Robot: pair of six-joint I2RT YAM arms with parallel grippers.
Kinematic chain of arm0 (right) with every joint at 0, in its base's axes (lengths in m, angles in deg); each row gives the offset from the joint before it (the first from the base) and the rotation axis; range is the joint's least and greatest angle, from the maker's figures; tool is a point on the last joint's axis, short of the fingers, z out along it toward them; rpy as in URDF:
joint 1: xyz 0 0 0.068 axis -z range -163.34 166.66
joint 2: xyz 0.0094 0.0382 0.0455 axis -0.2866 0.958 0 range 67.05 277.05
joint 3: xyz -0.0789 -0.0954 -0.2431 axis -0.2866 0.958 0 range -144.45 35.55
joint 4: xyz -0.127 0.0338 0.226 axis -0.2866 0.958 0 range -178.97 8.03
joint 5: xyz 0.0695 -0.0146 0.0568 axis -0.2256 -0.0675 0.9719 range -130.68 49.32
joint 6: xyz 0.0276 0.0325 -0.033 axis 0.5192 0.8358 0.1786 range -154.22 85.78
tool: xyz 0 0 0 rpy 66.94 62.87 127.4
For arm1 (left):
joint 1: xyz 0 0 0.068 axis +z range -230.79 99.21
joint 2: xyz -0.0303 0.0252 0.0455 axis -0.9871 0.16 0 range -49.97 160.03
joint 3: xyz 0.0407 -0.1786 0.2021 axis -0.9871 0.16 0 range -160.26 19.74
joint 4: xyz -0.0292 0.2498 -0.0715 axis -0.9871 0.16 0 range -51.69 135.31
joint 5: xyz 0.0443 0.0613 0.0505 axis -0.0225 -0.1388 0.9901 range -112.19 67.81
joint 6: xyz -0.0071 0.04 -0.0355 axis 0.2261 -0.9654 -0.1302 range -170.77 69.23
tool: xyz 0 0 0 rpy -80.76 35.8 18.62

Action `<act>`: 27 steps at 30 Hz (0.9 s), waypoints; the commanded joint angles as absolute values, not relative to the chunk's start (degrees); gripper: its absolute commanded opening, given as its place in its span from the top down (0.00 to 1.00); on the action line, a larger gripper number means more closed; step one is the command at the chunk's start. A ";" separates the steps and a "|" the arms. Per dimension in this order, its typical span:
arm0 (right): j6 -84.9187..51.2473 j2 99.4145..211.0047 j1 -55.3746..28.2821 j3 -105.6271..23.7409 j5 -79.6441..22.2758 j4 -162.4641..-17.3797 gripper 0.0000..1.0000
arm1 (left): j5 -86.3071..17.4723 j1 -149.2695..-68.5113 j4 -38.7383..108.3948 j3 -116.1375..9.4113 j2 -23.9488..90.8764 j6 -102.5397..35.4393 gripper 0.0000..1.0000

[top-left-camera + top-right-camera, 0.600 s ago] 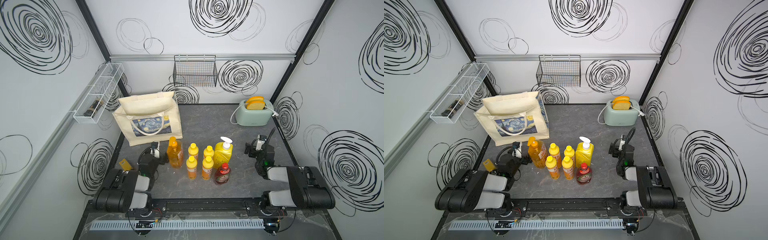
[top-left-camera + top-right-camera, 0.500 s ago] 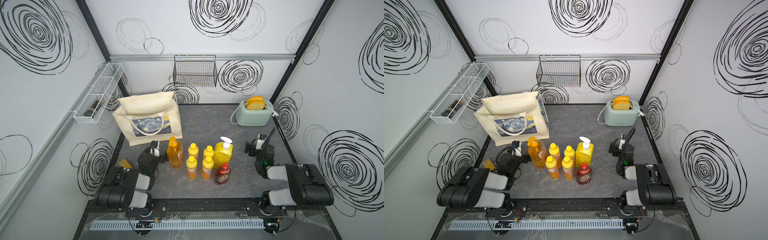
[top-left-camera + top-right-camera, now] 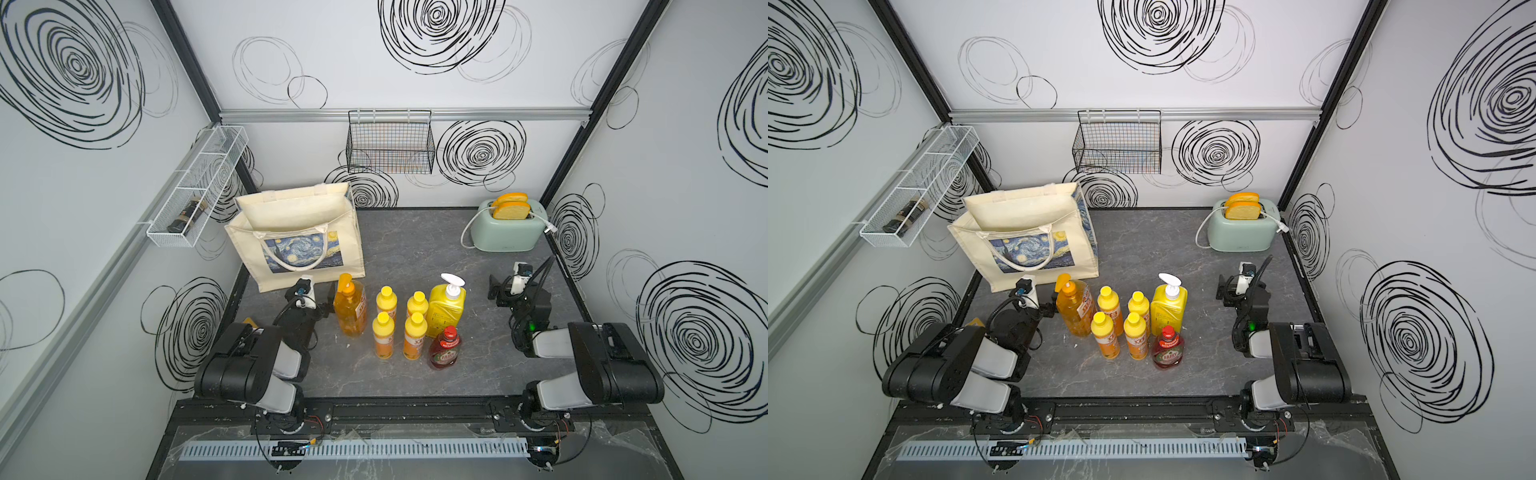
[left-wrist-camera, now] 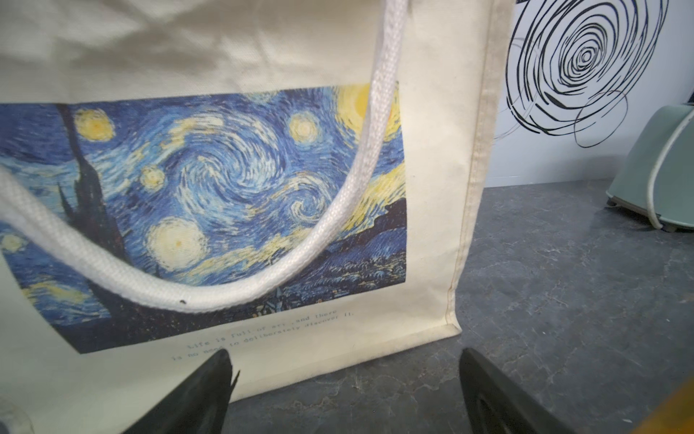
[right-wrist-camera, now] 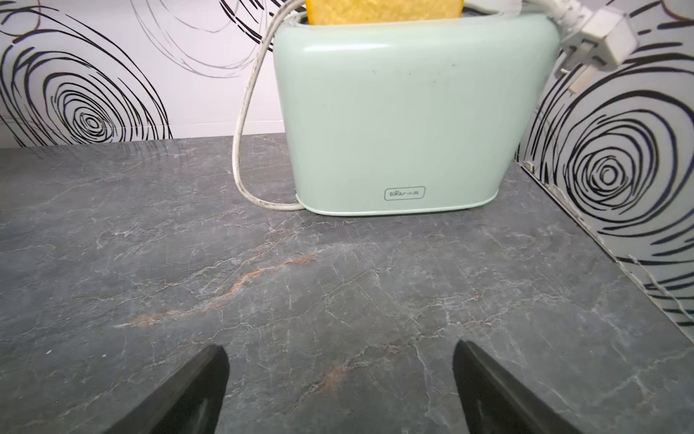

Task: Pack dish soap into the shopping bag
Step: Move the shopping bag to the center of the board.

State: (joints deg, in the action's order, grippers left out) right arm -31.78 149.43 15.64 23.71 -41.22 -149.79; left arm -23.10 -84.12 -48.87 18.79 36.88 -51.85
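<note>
Seven smooth plastic dish soap bottles [image 3: 415,328] stand clustered mid-table, just in front of the boxy canvas shopping bag [image 3: 297,237], whose mouth appears open. The left gripper [image 4: 343,360] gapes empty by the bag's bottom seam. The right gripper [image 5: 340,357] gapes empty over bare veined grey tabletop [image 5: 338,270] before the glossy mint toaster [image 5: 405,112].

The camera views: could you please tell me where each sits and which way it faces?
Top views: high at the front, looking down on bottles, bag, toaster; left arm and right arm show.
Left wrist: low, on its arm, facing the bag; open left end effector shows.
Right wrist: low, on its arm, facing the toaster; open right end effector shows.
Shared: toaster, in all four.
</note>
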 commanded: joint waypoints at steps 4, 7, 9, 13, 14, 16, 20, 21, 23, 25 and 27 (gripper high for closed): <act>-30.44 137.30 16.08 18.24 -42.86 -136.03 0.03 | -13.86 -90.87 -64.11 23.90 28.81 -57.50 0.04; -28.55 130.16 16.28 15.80 -45.11 -127.62 0.02 | -8.40 -95.11 -60.27 25.21 19.81 -60.94 0.04; -24.63 125.94 16.45 13.56 -46.85 -120.68 0.02 | -4.48 -97.14 -52.79 24.12 11.80 -61.26 0.04; -14.90 119.95 17.29 11.16 -45.23 -111.23 0.03 | 1.67 -98.88 -23.56 16.05 -3.67 -55.93 0.04; -13.53 118.66 17.97 11.56 -41.25 -111.38 0.02 | 4.23 -98.84 -16.05 13.18 -6.53 -52.52 0.04; -12.33 117.57 18.76 12.58 -34.37 -115.13 0.08 | 6.02 -98.56 -6.59 9.41 -10.32 -46.85 0.04; -12.41 120.34 18.63 5.53 -19.43 -112.49 0.28 | 1.24 -97.00 4.01 4.66 -15.29 -34.58 0.04; -13.26 121.66 18.45 3.65 -15.45 -111.99 0.30 | 0.70 -96.27 7.33 3.54 -15.73 -31.70 0.04; -12.75 124.63 16.79 -0.27 -9.77 -111.12 0.30 | -1.68 -93.98 11.86 1.29 -15.95 -26.66 0.04; -13.76 127.34 13.06 -3.99 -9.28 -109.38 0.28 | -6.64 -90.80 12.88 -0.49 -15.41 -24.97 0.04; -15.94 130.14 7.87 -8.04 -11.53 -107.21 0.26 | -10.57 -87.46 14.21 -3.58 -13.72 -22.81 0.04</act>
State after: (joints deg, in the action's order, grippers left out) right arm -13.99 127.95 12.67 -3.28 -16.56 -110.73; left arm -4.21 -90.51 8.53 0.28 -14.90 -30.69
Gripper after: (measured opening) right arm 0.738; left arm 0.962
